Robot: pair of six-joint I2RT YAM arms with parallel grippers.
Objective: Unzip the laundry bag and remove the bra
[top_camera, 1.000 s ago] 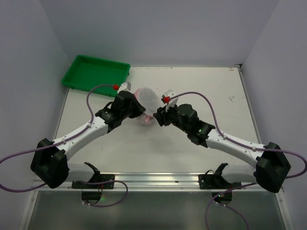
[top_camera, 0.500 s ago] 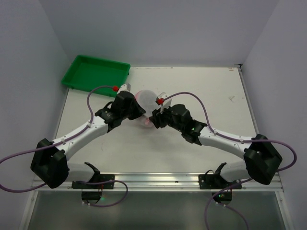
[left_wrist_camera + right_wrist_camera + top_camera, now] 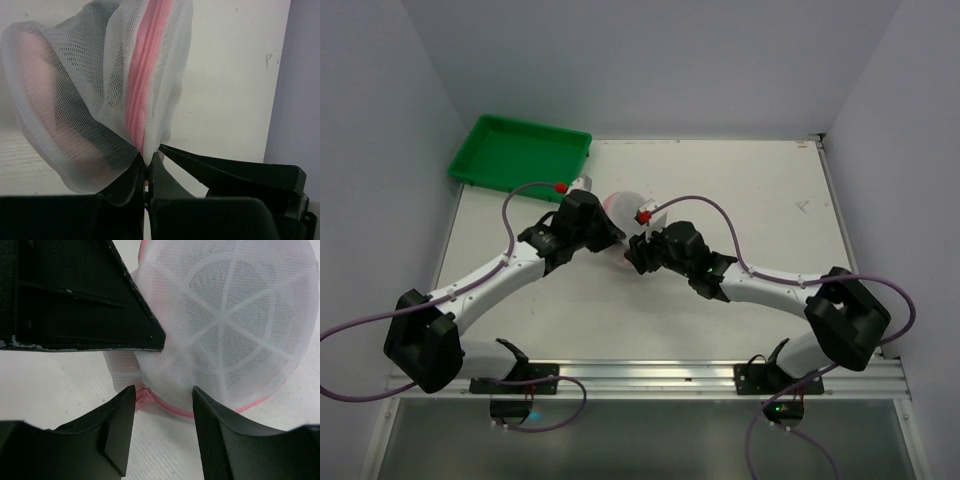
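Note:
The laundry bag (image 3: 623, 205) is a white mesh dome with a pink zipper rim, held up off the table between the two arms. My left gripper (image 3: 148, 159) is shut on the bag's edge (image 3: 150, 100) right at the pink zipper. My right gripper (image 3: 164, 392) stands open, its fingers (image 3: 120, 415) straddling the bag's lower rim (image 3: 170, 407) without touching it. The left gripper's dark finger (image 3: 100, 300) shows at the upper left of the right wrist view. Something pinkish (image 3: 45, 95) shows through the mesh; the bra itself cannot be made out.
A green rectangular tray (image 3: 520, 150) sits at the far left corner of the white table (image 3: 760, 190). Grey walls close in the left, back and right sides.
My right arm has slid left toward the bag, bringing its open fingers down around the rim. The left gripper has held its pinch without moving.

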